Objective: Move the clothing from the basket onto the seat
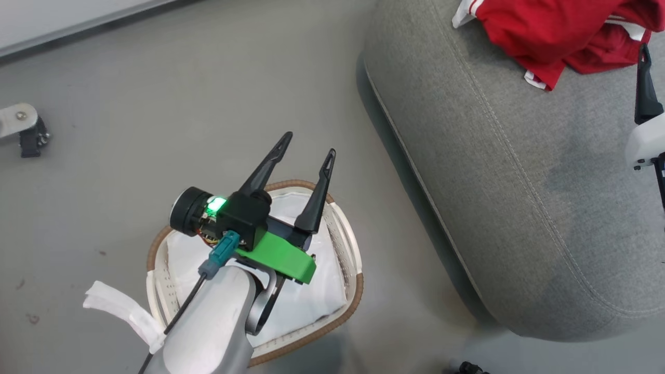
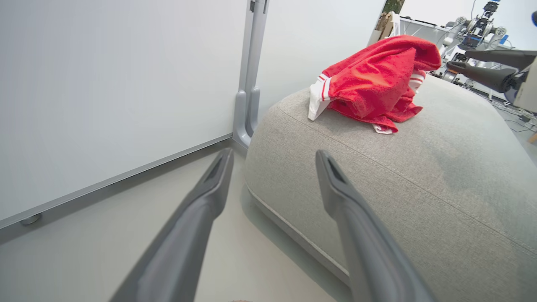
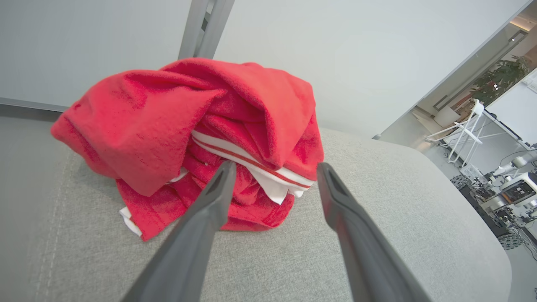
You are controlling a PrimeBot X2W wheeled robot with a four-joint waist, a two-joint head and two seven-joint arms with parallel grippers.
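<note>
The clothing (image 1: 561, 31), a crumpled red heap with white striped trim, lies on the far end of the grey seat (image 1: 519, 182). My right gripper (image 3: 275, 165) stands open just short of the heap (image 3: 188, 134), holding nothing; in the left wrist view the right gripper (image 2: 458, 59) sits to the heap's right. On the floor, left of the seat, is the white basket (image 1: 358, 280) with a brown rim, and inside it shows the white liner (image 1: 306, 306). Above the basket my left gripper (image 1: 309, 145) hangs open and empty, its fingers pointing toward the seat (image 2: 419, 188).
A white wall panel on a grey post (image 2: 247, 105) runs behind the seat. A metal bracket with a dark caster (image 1: 23, 130) sits on the floor at far left. A white strip hangs off my left arm's cable. Other robots and equipment (image 3: 503, 188) stand beyond the seat.
</note>
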